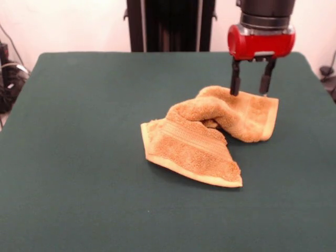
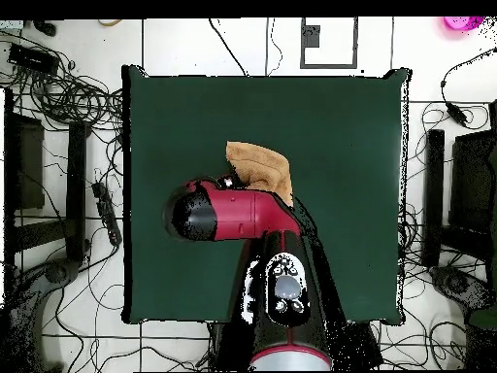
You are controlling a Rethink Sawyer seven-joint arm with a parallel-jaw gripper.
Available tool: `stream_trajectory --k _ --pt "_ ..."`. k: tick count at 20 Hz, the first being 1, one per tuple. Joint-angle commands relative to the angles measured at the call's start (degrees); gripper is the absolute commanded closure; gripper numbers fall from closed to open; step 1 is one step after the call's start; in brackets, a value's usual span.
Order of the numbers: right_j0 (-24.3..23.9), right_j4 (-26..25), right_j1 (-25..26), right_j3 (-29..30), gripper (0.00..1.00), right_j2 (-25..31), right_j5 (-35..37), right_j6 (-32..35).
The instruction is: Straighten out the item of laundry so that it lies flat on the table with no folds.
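A: Front view had the towel [image 1: 210, 134] crumpled near the middle of the worktop [image 1: 79, 157], one layer doubled over, a rolled hump across its middle.

B: Claw [image 1: 251, 94]?

A: Spread, tips along the towel's far edge, nothing pinched. Unfolding hadn't visibly started; I judged nearly all the flattening was left.

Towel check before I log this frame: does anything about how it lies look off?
Yes. The towel is not flat: it lies bunched on the table, one part folded over into a thick roll, with a flatter corner toward the camera. The gripper stands open at its far edge, both fingers along it.
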Motion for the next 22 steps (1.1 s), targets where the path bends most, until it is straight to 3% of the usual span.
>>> stream_trajectory --k 1,7,13,17,22 --pt "3.6 0.6 1.5 -1.6 0.00 2.1 3.8 8.9" --pt "6.0 1.2 3.6 -2.1 0.00 1.5 4.8 10.3" --pt "4.8 3.3 6.5 -1.8 0.00 4.4 2.9 10.4" --pt "5.5 3.1 7.7 -2.5 0.00 3.5 3.9 10.3" --pt "8.8 2.8 13.8 -6.7 0.00 0.8 3.5 12.1"
